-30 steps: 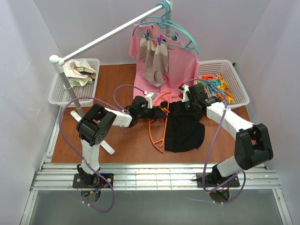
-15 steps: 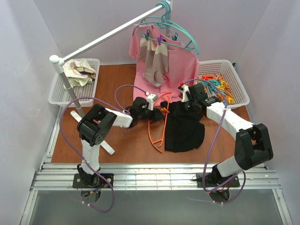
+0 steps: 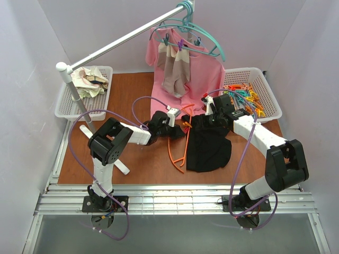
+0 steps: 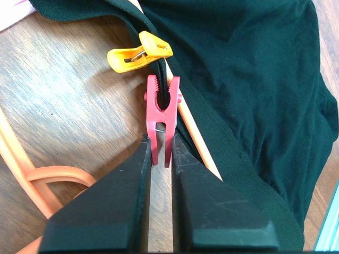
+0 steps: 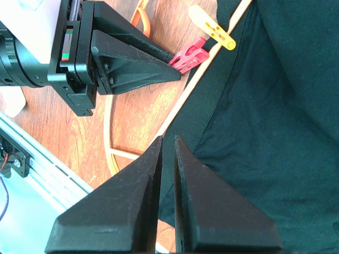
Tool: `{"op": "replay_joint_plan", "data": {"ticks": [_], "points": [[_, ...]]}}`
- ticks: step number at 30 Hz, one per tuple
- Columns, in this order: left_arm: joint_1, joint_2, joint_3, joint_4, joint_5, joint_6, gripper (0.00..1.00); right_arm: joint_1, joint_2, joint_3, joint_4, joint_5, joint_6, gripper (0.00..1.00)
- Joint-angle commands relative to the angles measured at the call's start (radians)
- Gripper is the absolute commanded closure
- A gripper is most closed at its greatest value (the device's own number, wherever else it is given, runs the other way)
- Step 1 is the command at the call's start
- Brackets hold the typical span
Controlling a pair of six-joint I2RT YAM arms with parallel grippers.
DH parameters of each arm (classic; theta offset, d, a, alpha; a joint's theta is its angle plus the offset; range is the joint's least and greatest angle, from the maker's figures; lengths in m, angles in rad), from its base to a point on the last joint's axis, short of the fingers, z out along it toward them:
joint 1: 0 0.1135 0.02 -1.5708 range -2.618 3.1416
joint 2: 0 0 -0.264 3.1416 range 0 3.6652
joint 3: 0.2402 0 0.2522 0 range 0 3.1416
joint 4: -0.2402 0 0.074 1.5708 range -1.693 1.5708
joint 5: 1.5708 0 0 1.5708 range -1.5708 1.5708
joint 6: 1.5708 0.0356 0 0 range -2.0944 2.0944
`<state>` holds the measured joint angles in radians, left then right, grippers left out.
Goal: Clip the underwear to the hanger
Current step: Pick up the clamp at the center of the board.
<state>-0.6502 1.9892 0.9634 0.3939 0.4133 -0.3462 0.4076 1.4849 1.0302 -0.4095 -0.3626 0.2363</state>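
**Left gripper (image 4: 160, 143) clenched on red clip (image 4: 161, 114)**

Underwear (image 3: 209, 148) lies mid-worktop (image 3: 132, 159) across the hanger (image 3: 177, 151) — yellow clip (image 4: 139, 53) on its edge. Right gripper (image 5: 168, 140) is closed at the waistband edge — any hold cannot be told. Bare wood runs along the near edge.

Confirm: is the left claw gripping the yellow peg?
No, the left claw pinches the tail of the red peg; the yellow peg lies beyond it, clear of the fingers.

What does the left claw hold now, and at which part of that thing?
The left claw pinches the red clothes peg by its handle end; the peg's mouth sits at the underwear edge on the hanger bar.
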Motion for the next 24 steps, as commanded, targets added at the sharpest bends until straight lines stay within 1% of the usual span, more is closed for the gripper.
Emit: {"op": "replay_joint_plan", "data": {"ticks": [1, 6, 9, 14, 20, 22, 24], "points": [[-0.003, 0.020, -0.006, -0.099, -0.013, 0.026, 0.95, -0.003, -0.026, -0.012, 0.024, -0.010, 0.006, 0.94], [-0.003, -0.003, -0.011, -0.105, 0.024, 0.030, 0.97, -0.001, -0.032, -0.013, 0.026, -0.007, 0.006, 0.94], [-0.002, -0.020, -0.008, -0.173, 0.050, 0.067, 0.98, -0.001, -0.043, -0.015, 0.024, -0.003, 0.005, 0.94], [0.006, -0.067, -0.023, -0.239, 0.059, 0.092, 0.98, -0.003, -0.044, -0.013, 0.023, -0.006, 0.006, 0.94], [0.030, -0.177, -0.078, -0.289, 0.079, 0.105, 0.98, -0.001, -0.080, -0.027, 0.018, -0.004, -0.008, 0.94], [0.034, -0.236, -0.086, -0.309, 0.093, 0.093, 0.98, -0.004, -0.109, -0.035, 0.008, -0.004, -0.015, 0.94], [0.035, -0.274, -0.074, -0.343, 0.137, 0.087, 0.98, -0.004, -0.147, -0.035, -0.005, -0.016, -0.031, 0.94]]}}
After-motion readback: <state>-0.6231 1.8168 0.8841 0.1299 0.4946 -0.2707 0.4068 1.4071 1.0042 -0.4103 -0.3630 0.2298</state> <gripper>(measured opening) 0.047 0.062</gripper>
